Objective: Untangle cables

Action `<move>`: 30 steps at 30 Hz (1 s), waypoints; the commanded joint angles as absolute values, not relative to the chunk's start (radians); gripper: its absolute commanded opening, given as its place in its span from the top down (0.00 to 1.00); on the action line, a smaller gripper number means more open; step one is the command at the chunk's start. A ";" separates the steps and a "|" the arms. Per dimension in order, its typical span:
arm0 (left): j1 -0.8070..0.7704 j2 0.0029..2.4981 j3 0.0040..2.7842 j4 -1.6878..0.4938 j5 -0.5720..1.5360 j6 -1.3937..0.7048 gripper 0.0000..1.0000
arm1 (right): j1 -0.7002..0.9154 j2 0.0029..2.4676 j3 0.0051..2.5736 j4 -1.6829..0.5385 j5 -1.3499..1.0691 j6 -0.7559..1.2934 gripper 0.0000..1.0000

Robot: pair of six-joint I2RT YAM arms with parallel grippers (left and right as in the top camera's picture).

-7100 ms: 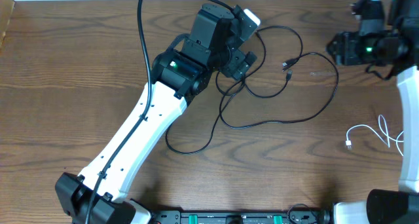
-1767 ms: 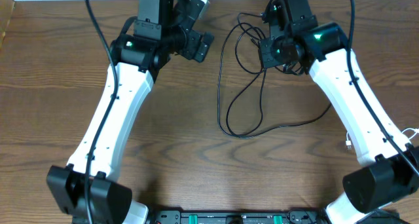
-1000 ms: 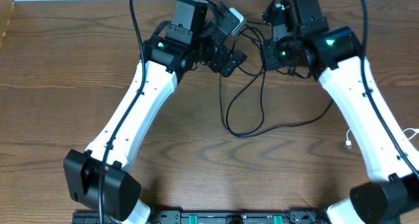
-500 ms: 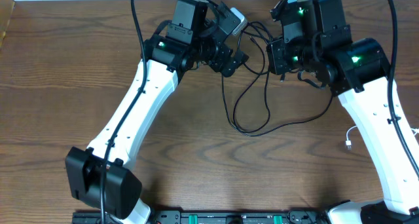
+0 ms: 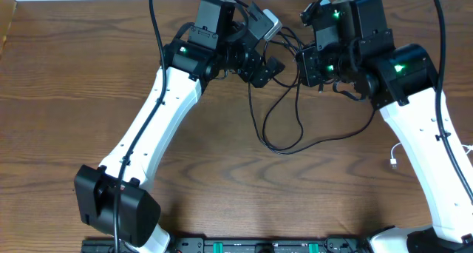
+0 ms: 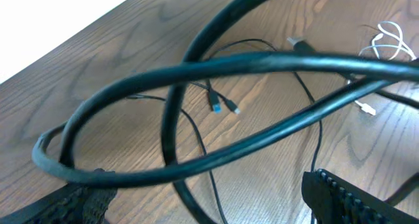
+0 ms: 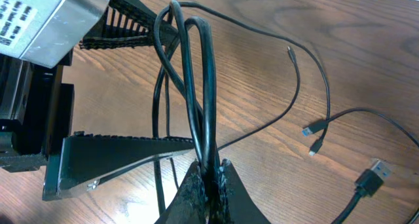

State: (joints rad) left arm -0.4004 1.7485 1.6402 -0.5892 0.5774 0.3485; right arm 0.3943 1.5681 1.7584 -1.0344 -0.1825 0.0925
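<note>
Black cables [image 5: 283,150] hang in loops between my two grippers at the back of the table and trail onto the wood. My right gripper [image 5: 304,64] [image 7: 211,175] is shut on a bunched pair of black strands [image 7: 208,86]. The left gripper [image 5: 267,61] [image 6: 203,190] is open. Its fingers [image 6: 344,198] stand on either side of thick black loops [image 6: 216,67] that cross between them. Small plug ends [image 6: 217,106] [image 7: 315,129] and a USB plug [image 7: 373,173] lie loose on the table. A white cable [image 5: 393,162] [image 6: 386,37] lies apart at the right.
The wooden table [image 5: 74,98] runs to a back edge right behind both grippers. The two arms almost meet at the back centre, and the left gripper's ribbed fingers [image 7: 131,152] fill the left of the right wrist view. A black rail [image 5: 259,245] runs along the front edge.
The right arm has shifted to the right and turned, still holding the black strands. The hanging loop has slid slightly right. The left gripper has edged closer to the bundle.
</note>
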 commanded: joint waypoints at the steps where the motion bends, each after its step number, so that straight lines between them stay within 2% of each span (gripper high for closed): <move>1: -0.399 1.758 1.640 -0.585 0.606 0.363 0.06 | 0.402 1.557 1.771 -1.028 -0.193 0.081 0.99; 2: -0.399 1.758 1.640 -0.584 0.606 0.363 0.28 | 0.402 1.557 1.771 -1.029 -0.193 0.081 0.99; 4: -0.398 1.758 1.640 -0.582 0.605 0.363 0.92 | 0.402 1.557 1.771 -1.031 -0.193 0.081 0.99; 15: -0.398 1.764 1.640 -0.581 0.559 0.363 0.92 | 0.400 1.550 1.771 -1.029 -0.189 0.081 0.99; 23: -0.381 1.768 1.640 -0.578 0.207 0.355 0.93 | 0.400 1.533 1.771 -1.036 -0.151 0.081 0.99; 30: -0.277 1.768 1.640 -0.578 0.144 0.316 0.93 | 0.376 1.533 1.771 -1.077 -0.046 0.097 0.99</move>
